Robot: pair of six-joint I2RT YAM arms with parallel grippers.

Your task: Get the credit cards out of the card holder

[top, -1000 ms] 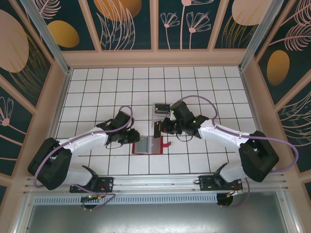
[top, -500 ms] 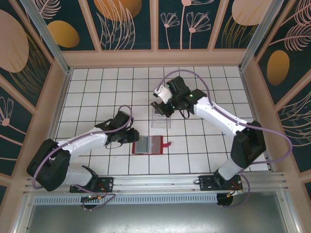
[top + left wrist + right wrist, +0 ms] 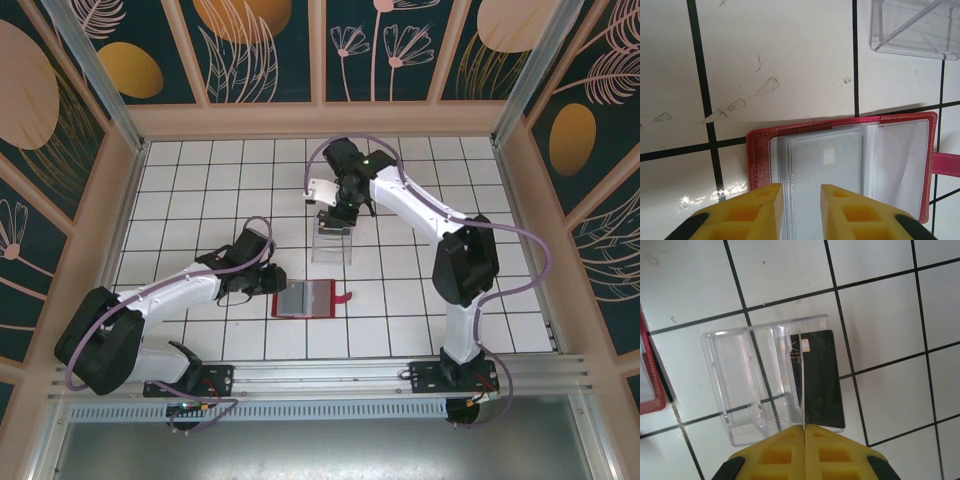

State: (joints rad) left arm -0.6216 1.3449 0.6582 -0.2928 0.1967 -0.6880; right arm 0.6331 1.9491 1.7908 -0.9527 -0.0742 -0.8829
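Since a second ago the right arm [image 3: 420,215] has swung away from the red folding card holder [image 3: 303,298] at lower centre. It now reaches up the frame, over the clear plastic box [image 3: 332,246]; the left arm, holder and box have stayed put.

The white tiled tabletop [image 3: 200,190] lies bare along its left, top and right edges, leaving open room on every side of the middle cluster.

At lower left the left arm [image 3: 170,295] lies low and stretched toward centre, its wrist at the holder's left edge. In the left wrist view the left fingers [image 3: 757,210] stand a little apart, released, over the holder's grey sleeves. The holder lies open and flat, its red closing tab [image 3: 946,164] sticking out to the right.

The box stands near the holder's upper edge, apart from it. The right fingers [image 3: 775,455] are clenched on a thin card [image 3: 801,390], seen edge-on above the box. One black flat card [image 3: 822,385] lies in the box's right-hand compartment in the right wrist view.

Two cards, one holder, one box.
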